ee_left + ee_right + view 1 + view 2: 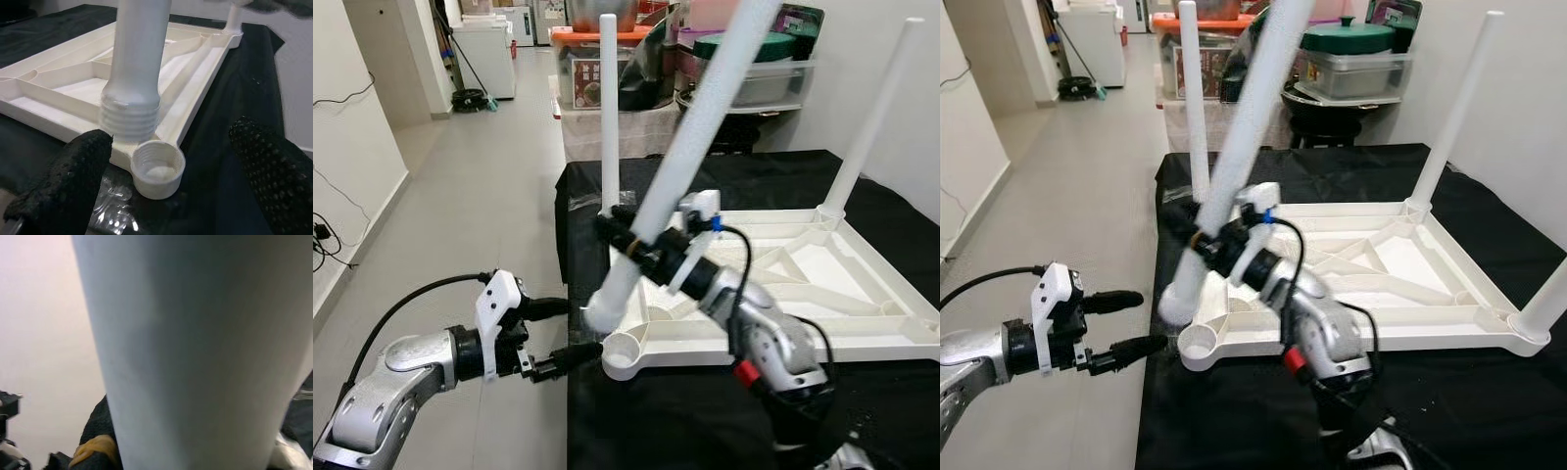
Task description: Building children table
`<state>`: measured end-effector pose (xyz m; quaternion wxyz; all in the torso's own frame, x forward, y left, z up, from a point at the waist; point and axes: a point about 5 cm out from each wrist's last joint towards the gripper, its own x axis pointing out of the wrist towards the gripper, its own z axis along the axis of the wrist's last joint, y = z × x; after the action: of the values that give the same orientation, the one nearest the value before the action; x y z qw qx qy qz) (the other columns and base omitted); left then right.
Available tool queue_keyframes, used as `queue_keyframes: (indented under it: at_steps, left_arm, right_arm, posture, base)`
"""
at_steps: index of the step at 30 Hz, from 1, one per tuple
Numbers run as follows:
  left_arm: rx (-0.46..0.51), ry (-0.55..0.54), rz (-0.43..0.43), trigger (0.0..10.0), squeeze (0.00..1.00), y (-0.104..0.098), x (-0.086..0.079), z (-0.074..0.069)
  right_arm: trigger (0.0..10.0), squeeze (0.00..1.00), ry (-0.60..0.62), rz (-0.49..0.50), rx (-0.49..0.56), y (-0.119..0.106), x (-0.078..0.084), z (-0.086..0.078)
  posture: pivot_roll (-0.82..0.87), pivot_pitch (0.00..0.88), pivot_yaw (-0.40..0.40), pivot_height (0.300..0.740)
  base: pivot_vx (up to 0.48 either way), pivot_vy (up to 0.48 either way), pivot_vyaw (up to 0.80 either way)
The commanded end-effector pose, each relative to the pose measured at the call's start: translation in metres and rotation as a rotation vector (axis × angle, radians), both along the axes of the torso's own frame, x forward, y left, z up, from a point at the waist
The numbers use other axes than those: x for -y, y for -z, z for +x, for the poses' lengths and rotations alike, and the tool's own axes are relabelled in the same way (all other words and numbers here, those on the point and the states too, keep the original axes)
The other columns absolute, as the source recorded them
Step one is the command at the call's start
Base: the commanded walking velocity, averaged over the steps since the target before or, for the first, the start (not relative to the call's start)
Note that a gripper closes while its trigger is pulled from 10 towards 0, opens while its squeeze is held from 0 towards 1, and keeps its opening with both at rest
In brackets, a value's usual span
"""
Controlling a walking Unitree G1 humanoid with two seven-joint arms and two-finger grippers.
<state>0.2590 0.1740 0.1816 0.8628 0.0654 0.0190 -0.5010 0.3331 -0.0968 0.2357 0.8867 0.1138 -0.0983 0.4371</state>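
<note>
I see my right gripper (pixel 641 245) clamping 1 white table leg (pixel 685 147), tilted, threaded end just above the tabletop's (pixel 862 323) near-left socket (pixel 625 354); my left gripper (pixel 563 338) waits spread beside it.

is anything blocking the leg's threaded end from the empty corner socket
Nothing visible does. The right gripper holds the tilted leg, its threaded end just above and beside the open socket. The left gripper waits open beside that corner.

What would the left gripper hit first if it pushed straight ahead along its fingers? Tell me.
Likely the held leg's lower end: the open left gripper points nearly level, above the empty threaded corner socket of the upturned table top. The held leg's threaded end hangs just above that socket; depth is uncertain.
</note>
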Motion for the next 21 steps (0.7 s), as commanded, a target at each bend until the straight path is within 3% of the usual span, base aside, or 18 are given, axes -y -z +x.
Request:
queue_keyframes:
  at_steps: [1, 2, 6, 7, 8, 9, 10, 11, 13, 16, 18, 21]
  left_arm:
    - [-0.007, -0.099, 0.046, 10.0, 1.00, 0.010, -0.014, 0.000]
    - [-0.007, -0.099, 0.046, 10.0, 1.00, 0.010, -0.014, 0.000]
    - [0.030, -0.274, 0.069, 10.0, 1.00, 0.017, -0.031, 0.009]
    - [0.043, -0.366, 0.040, 10.0, 0.27, 0.015, -0.039, 0.013]
    - [0.048, -0.426, 0.017, 10.0, 0.27, 0.013, -0.043, 0.016]
    - [0.042, -0.533, 0.032, 10.0, 0.00, 0.021, -0.052, 0.015]
    - [0.042, -0.533, 0.032, 10.0, 0.00, 0.021, -0.052, 0.015]
    - [0.036, -0.599, 0.051, 10.0, 0.00, 0.027, -0.058, 0.014]
    - [-0.002, -0.633, 0.042, 10.0, 0.00, 0.042, -0.056, 0.003]
    - [-0.021, -0.620, -0.027, 10.0, 0.00, 0.043, -0.046, -0.006]
    - [-0.022, -0.615, -0.121, 10.0, 0.00, 0.037, -0.038, -0.009]
    - [-0.019, -0.590, -0.156, 10.0, 0.00, 0.033, -0.032, -0.007]
  right_arm:
    - [0.0, 0.00, 0.076, -0.014, 0.077, -0.015, 0.022, 0.007]
    - [0.0, 0.00, 0.076, -0.014, 0.077, -0.015, 0.022, 0.007]
    - [0.0, 0.00, 0.104, -0.048, 0.098, -0.015, 0.035, 0.011]
    - [0.0, 0.00, 0.106, -0.067, 0.107, -0.013, 0.037, 0.011]
    - [0.0, 0.00, 0.106, -0.079, 0.113, -0.011, 0.038, 0.011]
    - [0.0, 0.00, 0.096, -0.110, 0.121, -0.006, 0.035, 0.009]
    - [0.0, 0.00, 0.096, -0.110, 0.121, -0.006, 0.035, 0.009]
    - [0.0, 0.00, 0.088, -0.129, 0.126, -0.002, 0.033, 0.007]
    - [0.0, 0.00, 0.067, -0.138, 0.122, 0.004, 0.028, 0.004]
    - [0.0, 0.00, 0.030, -0.130, 0.108, 0.010, 0.021, 0.000]
    - [0.0, 0.00, -0.017, -0.127, 0.093, 0.016, 0.014, -0.005]
    - [0.0, 0.00, -0.056, -0.125, 0.084, 0.022, 0.008, -0.009]
  posture:
    - [0.08, 0.000, -0.010, 0.740]
    - [0.08, 0.000, -0.010, 0.740]
    - [0.08, 0.000, -0.012, 0.740]
    - [0.08, 0.000, -0.009, 0.740]
    - [0.08, 0.000, -0.009, 0.740]
    - [0.08, 0.000, -0.007, 0.740]
    - [0.08, 0.000, -0.007, 0.740]
    - [0.08, 0.000, -0.007, 0.740]
    - [0.08, 0.000, -0.008, 0.740]
    - [0.09, 0.000, -0.015, 0.740]
    - [0.09, 0.000, -0.020, 0.740]
    - [0.10, 0.000, -0.023, 0.740]
  base:
    - [0.000, 0.000, 0.00]
    - [0.000, 0.000, 0.00]
    - [0.000, 0.000, 0.00]
    - [0.000, 0.000, 0.00]
    - [0.000, 0.000, 0.00]
    - [0.000, 0.000, 0.00]
    - [0.000, 0.000, 0.00]
    - [0.000, 0.000, 0.00]
    - [0.000, 0.000, 0.00]
    - [0.000, 0.000, 0.00]
    - [0.000, 0.000, 0.00]
    - [0.000, 0.000, 0.00]
